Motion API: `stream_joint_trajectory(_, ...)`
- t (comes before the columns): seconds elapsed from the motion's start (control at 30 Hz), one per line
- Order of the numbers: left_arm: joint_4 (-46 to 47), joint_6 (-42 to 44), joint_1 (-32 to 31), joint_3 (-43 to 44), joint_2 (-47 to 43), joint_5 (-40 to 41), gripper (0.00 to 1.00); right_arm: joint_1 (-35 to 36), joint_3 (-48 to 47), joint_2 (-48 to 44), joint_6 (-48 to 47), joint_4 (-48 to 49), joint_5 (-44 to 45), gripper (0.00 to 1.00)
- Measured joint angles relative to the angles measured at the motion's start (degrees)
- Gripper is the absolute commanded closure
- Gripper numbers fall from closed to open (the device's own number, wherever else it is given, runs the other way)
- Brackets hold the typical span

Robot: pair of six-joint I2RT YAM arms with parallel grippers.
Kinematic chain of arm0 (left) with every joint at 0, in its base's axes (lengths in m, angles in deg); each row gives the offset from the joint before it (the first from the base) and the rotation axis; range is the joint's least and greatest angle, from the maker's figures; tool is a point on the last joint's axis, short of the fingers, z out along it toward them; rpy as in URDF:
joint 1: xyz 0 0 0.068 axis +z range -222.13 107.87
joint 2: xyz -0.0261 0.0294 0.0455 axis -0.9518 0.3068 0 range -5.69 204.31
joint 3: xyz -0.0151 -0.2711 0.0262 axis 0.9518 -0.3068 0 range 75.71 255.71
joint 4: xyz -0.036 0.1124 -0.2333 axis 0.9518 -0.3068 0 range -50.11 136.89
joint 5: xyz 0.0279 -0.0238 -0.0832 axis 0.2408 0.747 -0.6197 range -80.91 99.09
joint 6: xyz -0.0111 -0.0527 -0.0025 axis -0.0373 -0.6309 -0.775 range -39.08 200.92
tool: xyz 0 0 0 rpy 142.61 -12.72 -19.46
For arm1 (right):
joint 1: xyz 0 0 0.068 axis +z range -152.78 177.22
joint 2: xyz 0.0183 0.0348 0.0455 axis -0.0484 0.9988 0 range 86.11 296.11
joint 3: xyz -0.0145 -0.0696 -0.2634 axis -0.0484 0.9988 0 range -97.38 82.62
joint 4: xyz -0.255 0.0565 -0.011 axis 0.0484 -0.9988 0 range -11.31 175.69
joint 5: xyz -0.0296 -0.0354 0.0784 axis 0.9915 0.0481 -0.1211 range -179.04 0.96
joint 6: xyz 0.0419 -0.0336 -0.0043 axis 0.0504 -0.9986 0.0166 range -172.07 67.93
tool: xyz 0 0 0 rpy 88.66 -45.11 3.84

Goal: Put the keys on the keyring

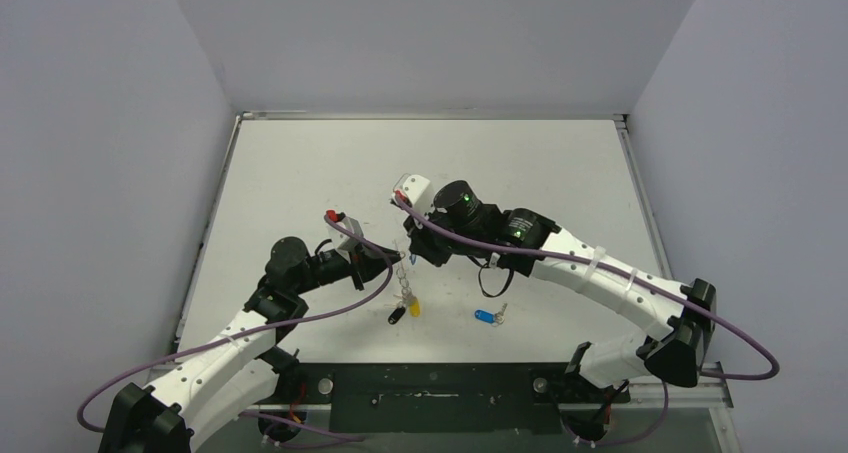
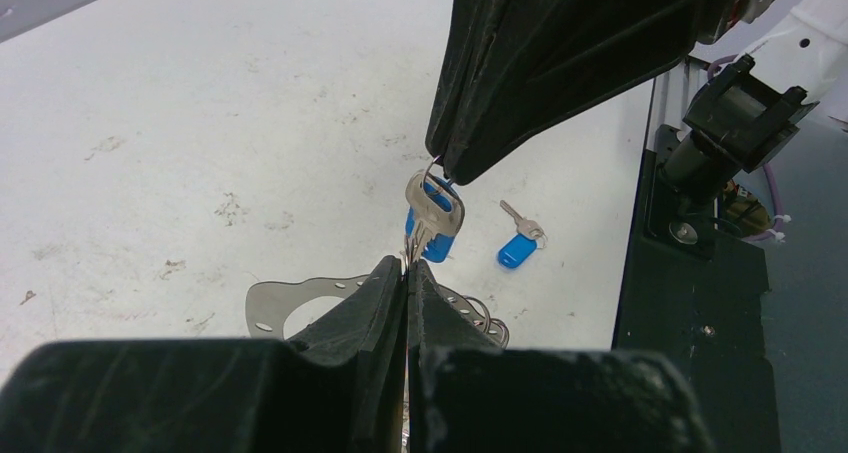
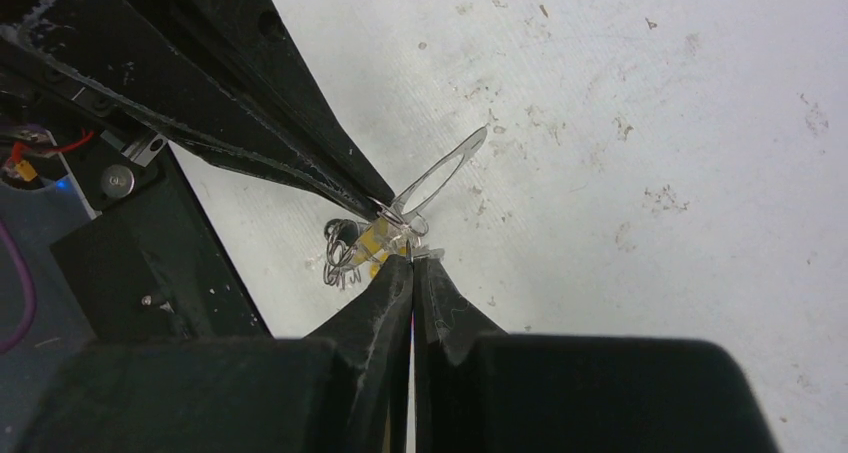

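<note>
Left fingers (image 2: pixel 380 303) pinch the thin silvery wire hoop (image 3: pixel 437 178); right fingers (image 3: pixel 385 303), tip to tip with them, pinch the ring of a blue-headed silver key (image 2: pixel 435 208) hanging against it.

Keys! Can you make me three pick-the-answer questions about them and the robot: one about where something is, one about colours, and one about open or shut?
1. Where is the blue-tagged key?
A) lying loose on the table
B) on top of an arm
C) stuck to the wall

2. What colours are the heads of the two hanging keys?
A) red and green
B) black and yellow
C) pink and white

3. How are the left end effector and the right end effector?
A) both wide open
B) one open, one shut
C) both shut

Answers:
1 A, it lies flat by itself in the top view.
2 B, the top view shows one black head and one yellow.
3 C, each wrist view shows its own one squeezed closed.
</note>
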Motion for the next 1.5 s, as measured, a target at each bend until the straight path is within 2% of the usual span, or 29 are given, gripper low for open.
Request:
stream_joint_trajectory(0.73, 0.0, 0.0, 0.0, 0.0, -0.3, 0.0, 1.0, 0.8, 0.0, 3.5, -0.3, 1.3, -2.8, 1.0)
stream_joint_trajectory(1.5, 0.0, 0.0, 0.0, 0.0, -0.5, 0.0, 1.0, 1.0, 0.0, 3.1, 0.0, 1.8, -2.7, 1.0)
